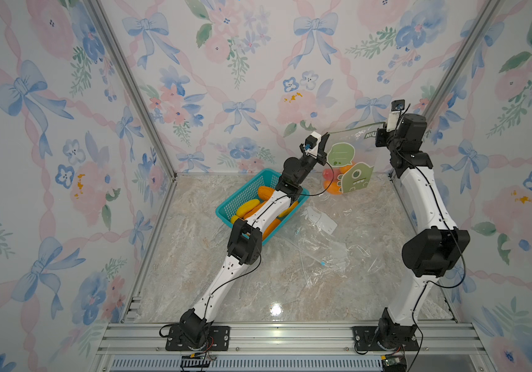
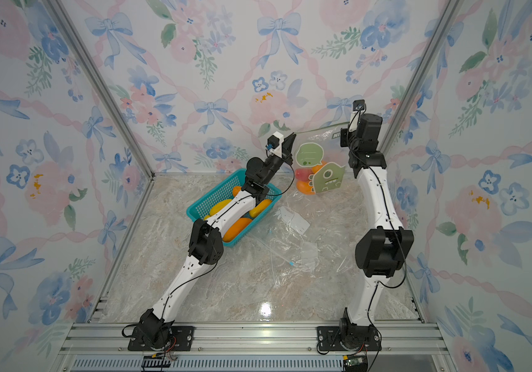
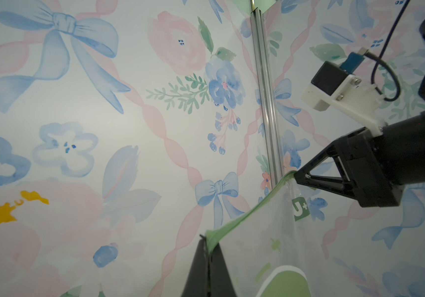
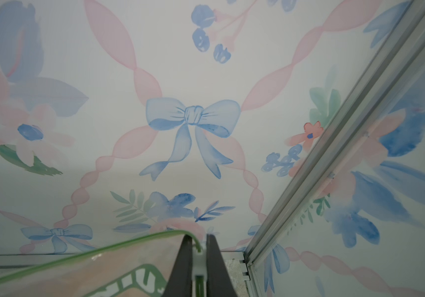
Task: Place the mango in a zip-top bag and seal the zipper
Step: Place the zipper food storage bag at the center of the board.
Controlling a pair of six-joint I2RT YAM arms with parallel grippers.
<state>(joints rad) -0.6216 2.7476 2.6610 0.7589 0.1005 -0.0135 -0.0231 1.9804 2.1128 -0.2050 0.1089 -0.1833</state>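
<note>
A clear zip-top bag (image 1: pixel 351 161) (image 2: pixel 321 167) with green cartoon prints hangs in the air at the back, stretched between both grippers. The orange and red mango (image 1: pixel 334 186) (image 2: pixel 303 186) shows through its lower part. My left gripper (image 1: pixel 325 136) (image 2: pixel 292 136) (image 3: pixel 207 239) is shut on the bag's left top corner, on the green zipper strip (image 3: pixel 247 216). My right gripper (image 1: pixel 379 137) (image 2: pixel 342 138) (image 4: pixel 198 239) is shut on the white zipper slider (image 4: pixel 199 264) at the right end of the strip.
A teal basket (image 1: pixel 226 211) (image 2: pixel 195 209) with several yellow and orange mangoes (image 1: pixel 248 206) stands under the left arm. Loose clear plastic bags (image 1: pixel 332 254) (image 2: pixel 293 251) lie crumpled on the marble table. The back wall and the aluminium corner post (image 4: pixel 335 164) are close behind the grippers.
</note>
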